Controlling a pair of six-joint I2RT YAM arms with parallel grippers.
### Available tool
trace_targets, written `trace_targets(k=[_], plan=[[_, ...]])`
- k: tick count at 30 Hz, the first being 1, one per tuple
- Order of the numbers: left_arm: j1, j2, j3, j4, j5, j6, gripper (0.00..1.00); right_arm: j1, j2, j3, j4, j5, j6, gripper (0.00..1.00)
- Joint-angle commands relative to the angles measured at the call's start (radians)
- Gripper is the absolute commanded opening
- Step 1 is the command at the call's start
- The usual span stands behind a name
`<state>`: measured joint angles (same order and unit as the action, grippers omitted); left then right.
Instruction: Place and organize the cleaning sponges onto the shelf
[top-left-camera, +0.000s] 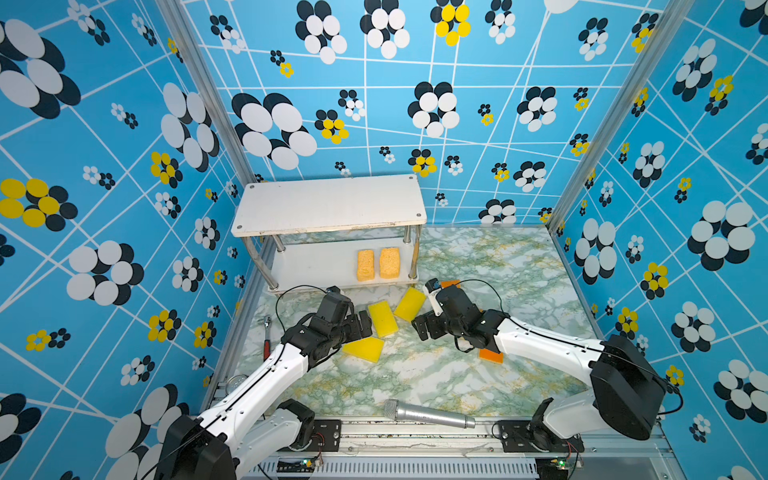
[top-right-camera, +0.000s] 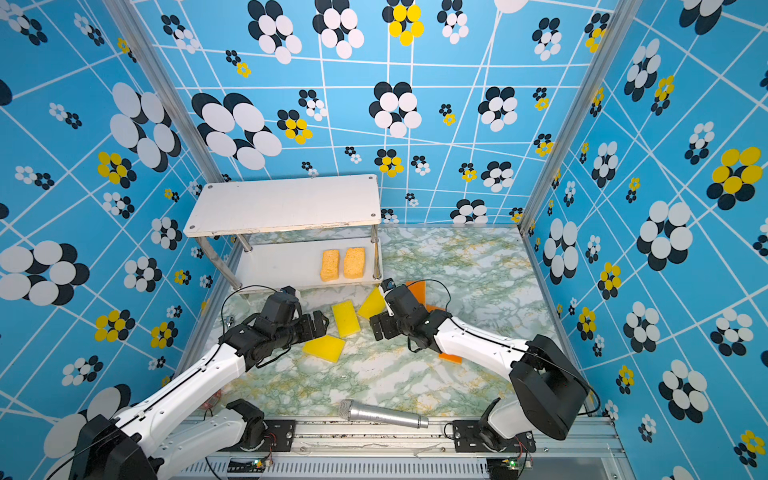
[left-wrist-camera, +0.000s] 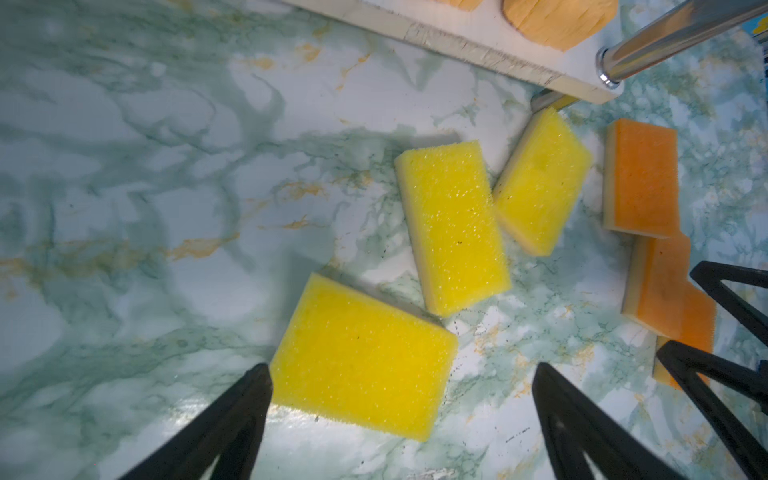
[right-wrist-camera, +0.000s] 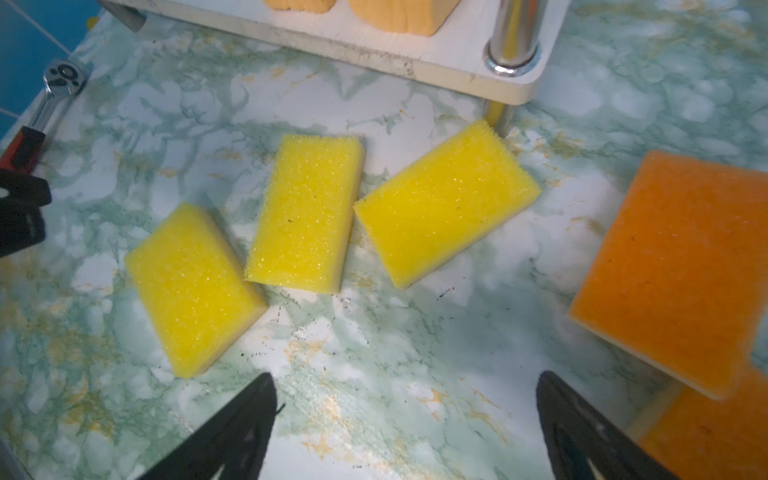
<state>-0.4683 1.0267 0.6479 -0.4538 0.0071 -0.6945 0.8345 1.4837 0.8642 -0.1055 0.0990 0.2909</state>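
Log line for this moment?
left hand open, near yellow sponge | right hand open, empty | two tan sponges on shelf lower board

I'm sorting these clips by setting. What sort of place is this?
Likely a staged robot test booth, not a kitchen: flower-print wall panels, marble-print tabletop, left arm and right arm bolted to a metal rail.

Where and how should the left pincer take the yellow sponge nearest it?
Across its narrow width, on the two long side faces, from straight above, I'd say. The near sponge lies flat on the table, top free; the left pincer is open. Stay off the end where the middle sponge crowds one long side.
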Motion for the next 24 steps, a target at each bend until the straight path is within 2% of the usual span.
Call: trace_targets(k=[1, 4, 6, 8, 12, 18, 24], plan=[[-0.018, 0.023, -0.002, -0.069, -0.012, -0.043, 0.99, 0.049, 0.039, 0.016, 0.043, 0.073, -0.033, 0.99], [-0.052, 0.037, 0.008, -0.095, -0.033, -0.051, 0.99, 0.095, 0.075, 0.04, 0.038, 0.092, -0.054, 0.99], [-0.065, 0.045, 0.013, -0.111, -0.023, -0.048, 0.99, 0.12, 0.083, 0.05, 0.047, 0.046, -0.076, 0.99], [-0.071, 0.04, 0.012, -0.126, -0.001, -0.055, 0.99, 0.145, 0.086, 0.044, 0.084, 0.009, -0.088, 0.99], [-0.086, -0.003, -0.001, -0.122, 0.061, -0.081, 0.99, 0.169, 0.101, 0.053, 0.093, 0.022, -0.093, 0.99], [-0.13, -0.013, -0.013, -0.159, 0.064, -0.1, 0.99, 0.17, 0.088, 0.047, 0.056, 0.094, -0.09, 0.99], [-0.135, -0.007, -0.086, -0.045, 0.112, -0.156, 0.99, 0.17, 0.062, 0.019, 0.005, 0.188, -0.087, 0.99]])
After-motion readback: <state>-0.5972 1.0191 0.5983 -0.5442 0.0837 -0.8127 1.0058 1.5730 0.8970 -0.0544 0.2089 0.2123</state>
